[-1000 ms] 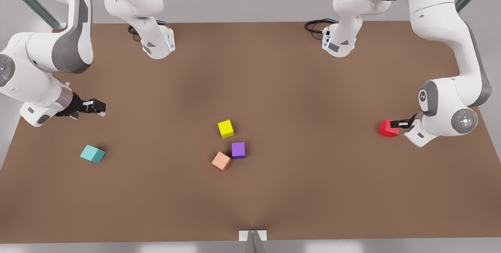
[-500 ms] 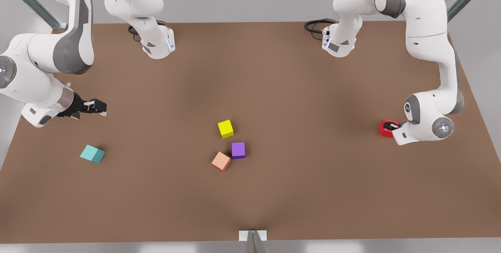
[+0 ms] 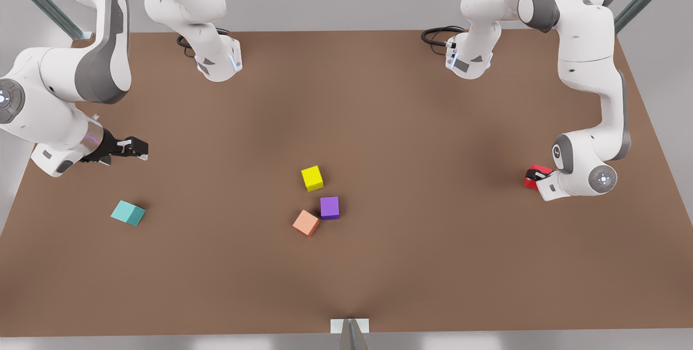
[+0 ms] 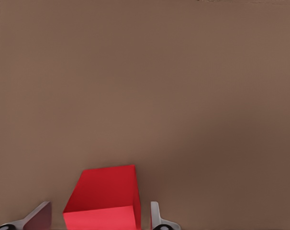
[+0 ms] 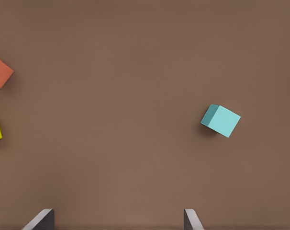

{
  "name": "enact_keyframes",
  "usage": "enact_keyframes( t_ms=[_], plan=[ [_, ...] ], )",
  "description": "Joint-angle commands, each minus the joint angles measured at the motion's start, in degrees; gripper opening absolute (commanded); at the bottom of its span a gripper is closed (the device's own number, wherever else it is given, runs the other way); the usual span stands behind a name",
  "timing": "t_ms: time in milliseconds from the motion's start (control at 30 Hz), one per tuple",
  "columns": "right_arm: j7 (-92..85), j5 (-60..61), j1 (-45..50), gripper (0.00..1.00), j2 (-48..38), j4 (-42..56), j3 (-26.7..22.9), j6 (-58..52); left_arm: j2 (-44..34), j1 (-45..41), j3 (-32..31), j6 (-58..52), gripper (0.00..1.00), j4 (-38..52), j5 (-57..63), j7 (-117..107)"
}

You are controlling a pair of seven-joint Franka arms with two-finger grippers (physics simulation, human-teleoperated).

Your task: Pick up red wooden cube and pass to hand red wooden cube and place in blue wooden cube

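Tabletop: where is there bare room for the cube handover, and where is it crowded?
Free: the wide stretch between the red cube, under the left gripper, and the yellow cube; also between the teal cube, near the right gripper, and the centre. Crowded: yellow, purple cube and orange cube cluster mid-table.

Five cubes: red (image 3: 535, 175), teal (image 3: 128, 213), yellow (image 3: 312, 178), purple (image 3: 329, 207), salmon (image 3: 306, 223). Two arms.

The red cube (image 4: 104, 199) sits on the brown table (image 4: 183, 86). It lies between the left gripper (image 4: 99, 216)'s two spread fingers (image 4: 157, 218), with a gap on each side.
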Motion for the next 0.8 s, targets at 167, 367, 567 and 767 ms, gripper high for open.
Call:
enact_keyframes(
  t_ms=[167, 367, 567, 767],
  plan=[
    [-0.61, 0.12, 0.02, 1.00, -0.05, -0.13, 0.01, -0.37, 1.07, 0.45, 0.01, 0.05, 1.00, -1.18, 0.05, -15.47],
    [-0.52, 0.03, 0.02, 1.00, -0.05, -0.48, 0.01, -0.37, 3.18, 0.63, 0.01, 0.76, 1.00, -0.74, 0.05, -15.56],
    [-0.52, 0.12, 0.02, 1.00, -0.05, -0.57, 0.01, -0.37, 3.88, 0.71, -0.08, 1.72, 0.75, -0.57, 0.05, -15.47],
    [-0.78, -0.14, 0.37, 1.00, 0.29, -0.74, 0.10, -0.46, 3.44, 0.71, -4.04, -7.05, 0.63, 6.11, -9.78, -23.20]
  ],
)
